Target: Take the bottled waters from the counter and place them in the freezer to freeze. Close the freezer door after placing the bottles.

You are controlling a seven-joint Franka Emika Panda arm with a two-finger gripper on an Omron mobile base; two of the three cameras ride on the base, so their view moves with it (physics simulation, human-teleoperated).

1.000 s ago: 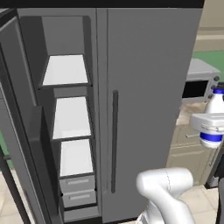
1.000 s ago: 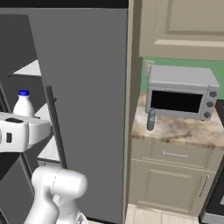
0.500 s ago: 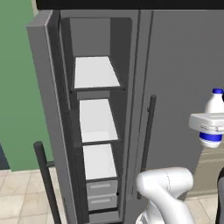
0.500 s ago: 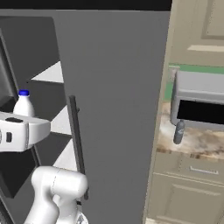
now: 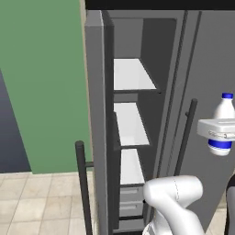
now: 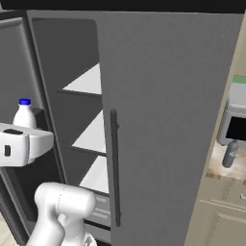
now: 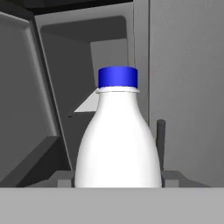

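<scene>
Your gripper [image 7: 117, 183] is clamped on the white bottle [image 7: 117, 144] with the blue cap, held upright at centre frame in the hand view and at the right edge of the left base view. The freezer [image 5: 131, 133] stands open at centre. The grey bottle [image 6: 230, 153] stands on the counter [image 6: 218, 170], far right.

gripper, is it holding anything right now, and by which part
Yes: the gripper is shut on the white milk bottle, gripping it around the lower body, near the blue label. The neck and blue cap stand free above it, upright.
</scene>
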